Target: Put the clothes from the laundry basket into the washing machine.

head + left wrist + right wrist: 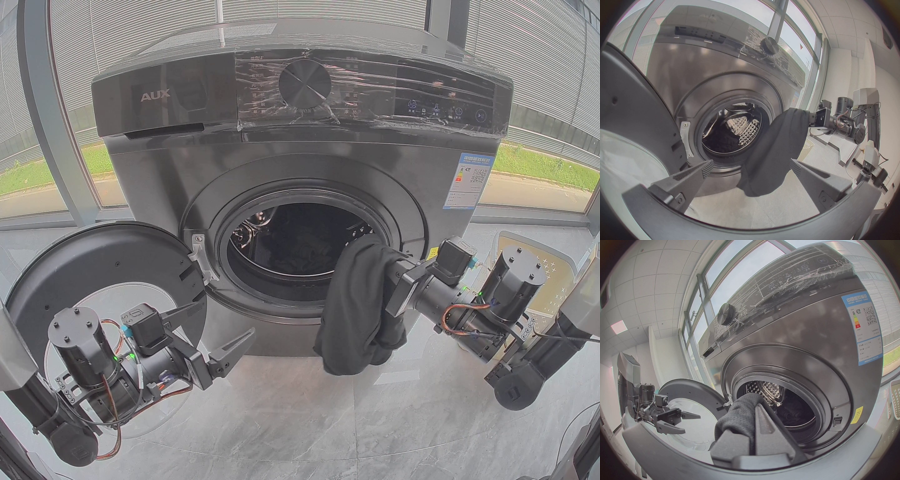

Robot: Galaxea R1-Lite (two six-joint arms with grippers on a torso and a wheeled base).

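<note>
Our right claw [753, 430] clamps a black garment [356, 306] just short of the drum [220, 250] ahead, dark clothes [300, 250] already inside, while our left claw [219, 331] gapes empty.

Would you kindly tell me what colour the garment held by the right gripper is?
The fabric garment is plain black; the head view shows it best.
</note>
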